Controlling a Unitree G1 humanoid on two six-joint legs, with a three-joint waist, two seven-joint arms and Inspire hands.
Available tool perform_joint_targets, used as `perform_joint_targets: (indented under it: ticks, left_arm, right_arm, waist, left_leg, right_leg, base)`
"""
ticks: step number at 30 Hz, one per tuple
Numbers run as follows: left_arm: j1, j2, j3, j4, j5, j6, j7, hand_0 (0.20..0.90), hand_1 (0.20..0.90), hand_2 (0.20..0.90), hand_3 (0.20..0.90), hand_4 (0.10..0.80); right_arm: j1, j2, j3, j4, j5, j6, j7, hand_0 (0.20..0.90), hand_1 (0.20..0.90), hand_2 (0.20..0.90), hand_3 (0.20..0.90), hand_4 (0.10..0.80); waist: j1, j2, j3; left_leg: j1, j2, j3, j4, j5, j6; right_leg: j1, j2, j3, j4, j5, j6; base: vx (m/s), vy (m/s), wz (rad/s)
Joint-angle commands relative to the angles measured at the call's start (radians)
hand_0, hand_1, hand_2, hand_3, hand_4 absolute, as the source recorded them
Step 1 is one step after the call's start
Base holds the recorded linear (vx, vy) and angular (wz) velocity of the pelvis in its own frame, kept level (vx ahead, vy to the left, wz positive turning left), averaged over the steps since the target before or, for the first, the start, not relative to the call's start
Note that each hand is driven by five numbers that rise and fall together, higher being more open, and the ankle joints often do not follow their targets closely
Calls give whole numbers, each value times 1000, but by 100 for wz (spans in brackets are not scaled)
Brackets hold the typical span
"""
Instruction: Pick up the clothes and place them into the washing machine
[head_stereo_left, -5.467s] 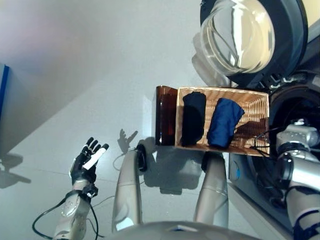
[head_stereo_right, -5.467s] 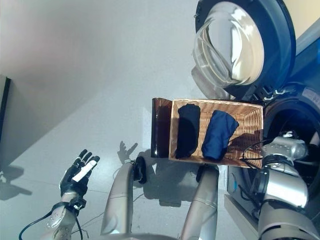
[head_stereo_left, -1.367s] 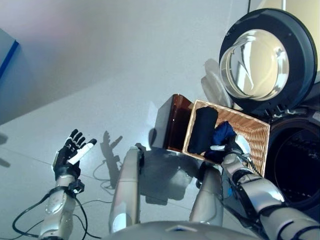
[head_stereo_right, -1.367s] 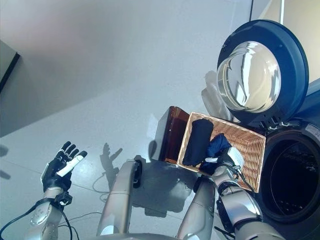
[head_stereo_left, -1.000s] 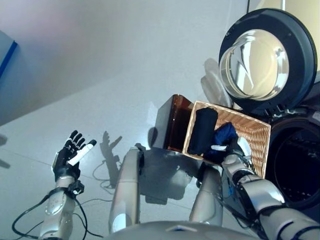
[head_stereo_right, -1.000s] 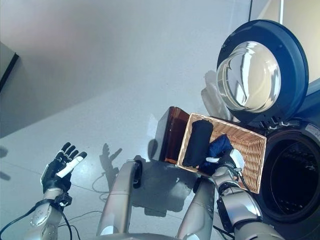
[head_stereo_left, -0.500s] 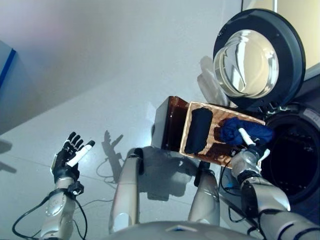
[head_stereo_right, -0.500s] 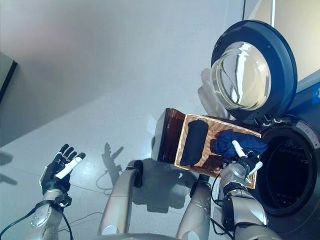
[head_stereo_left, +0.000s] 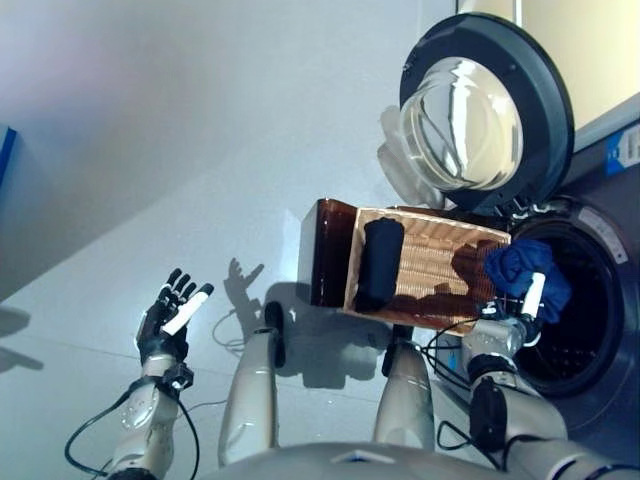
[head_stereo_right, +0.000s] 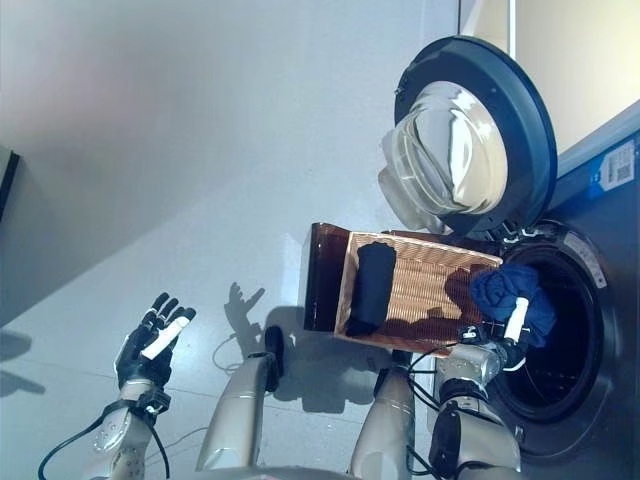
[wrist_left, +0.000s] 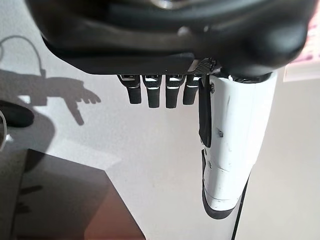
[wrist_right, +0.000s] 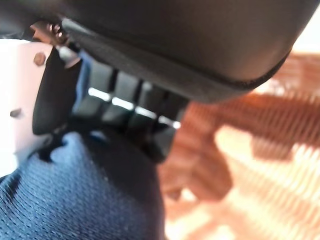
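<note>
My right hand (head_stereo_left: 528, 305) is shut on a blue garment (head_stereo_left: 524, 271), held at the mouth of the washing machine drum (head_stereo_left: 590, 330), just past the right end of the wicker basket (head_stereo_left: 435, 272). In the right wrist view the fingers (wrist_right: 125, 100) curl over the blue cloth (wrist_right: 75, 200). A black rolled garment (head_stereo_left: 380, 263) lies at the basket's left end. The machine's round door (head_stereo_left: 480, 105) stands swung open above the basket. My left hand (head_stereo_left: 170, 320) hovers open over the floor at the lower left, holding nothing.
A dark brown panel (head_stereo_left: 327, 252) stands against the basket's left side. Grey floor (head_stereo_left: 180, 150) spreads to the left. The washing machine's front (head_stereo_right: 610, 180) fills the right edge.
My right hand has carried the blue garment out of the basket and rightward to the drum opening. The view has shifted; the left hand stays open.
</note>
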Motion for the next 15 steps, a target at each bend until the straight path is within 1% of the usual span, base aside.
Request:
perform_joint_targets:
  ticks: [1, 2, 5, 6, 8, 11, 12, 13, 15]
  left_arm:
    - [7, 43, 25, -38, -16, -96, -11, 900, 900, 900, 900, 800]
    - [7, 47, 7, -39, -9, -100, -12, 900, 900, 900, 900, 800]
    - [12, 52, -18, -53, 0, -103, -12, 900, 900, 900, 900, 800]
    - [15, 55, -27, -61, 3, -105, -11, 900, 900, 900, 900, 800]
    - [23, 59, -34, -73, 4, -105, -14, 900, 900, 900, 900, 800]
    - [30, 73, -43, -82, 8, -107, -13, 900, 900, 900, 900, 800]
    - [29, 72, -44, -83, 8, -107, -13, 900, 900, 900, 900, 800]
    - [36, 81, -46, -97, 9, -108, -16, 900, 900, 900, 900, 800]
    - [46, 92, -41, -113, 5, -113, -15, 900, 900, 900, 900, 800]
  right_arm:
    - [1, -67, -39, -70, -1, -135, 32, 200, 200, 200, 200, 300]
    - [-25, -89, -68, -51, -3, -159, 0, 200, 200, 200, 200, 300]
    - [-70, -117, -103, -20, 20, -183, -29, 200, 200, 200, 200, 300]
    - [-89, -122, -117, -18, 29, -208, -47, 200, 200, 200, 200, 300]
    - [-116, -142, -141, -12, 43, -225, -63, 200, 200, 200, 200, 300]
    - [-149, -198, -166, 35, 45, -233, -108, 200, 200, 200, 200, 300]
    - [-152, -203, -166, 38, 43, -232, -110, 200, 200, 200, 200, 300]
    - [-162, -242, -177, 61, 26, -236, -148, 200, 200, 200, 200, 300]
    - [-173, -279, -188, 76, 2, -242, -194, 200, 200, 200, 200, 300]
  waist:
    - [3, 13, -36]
    - [5, 20, -41]
    - [9, 32, -46]
    - [12, 38, -46]
    - [14, 48, -45]
    - [18, 61, -43]
    - [20, 63, -43]
    - [24, 70, -41]
    - [24, 83, -36]
  left_leg:
    - [-4, 56, -79, -106, 108, -91]
    - [-10, 55, -83, -97, 102, -92]
    - [-21, 57, -84, -85, 96, -93]
    - [-33, 58, -85, -70, 90, -93]
    - [-50, 58, -88, -49, 84, -92]
    - [-78, 58, -96, 11, 62, -89]
    - [-82, 58, -96, 17, 59, -89]
    - [-100, 60, -102, 61, 41, -85]
    - [-120, 63, -108, 129, 15, -86]
  right_leg:
    - [13, -34, 7, -56, 89, -2]
    - [8, -35, 11, -46, 82, -2]
    - [-6, -34, 17, -29, 70, -4]
    - [-17, -32, 21, -17, 64, -6]
    - [-37, -31, 27, 8, 54, -9]
    - [-73, -24, 48, 78, 21, -17]
    - [-78, -24, 51, 84, 18, -17]
    - [-94, -22, 60, 132, -10, -22]
    - [-118, -21, 77, 199, -35, -29]
  base:
    - [0, 0, 0]
    - [0, 0, 0]
    - [0, 0, 0]
    - [0, 0, 0]
    - [-14, 12, 2]
    - [-35, 18, 0]
    - [-33, 9, 4]
    - [-27, 8, 4]
    - [-16, 10, 2]
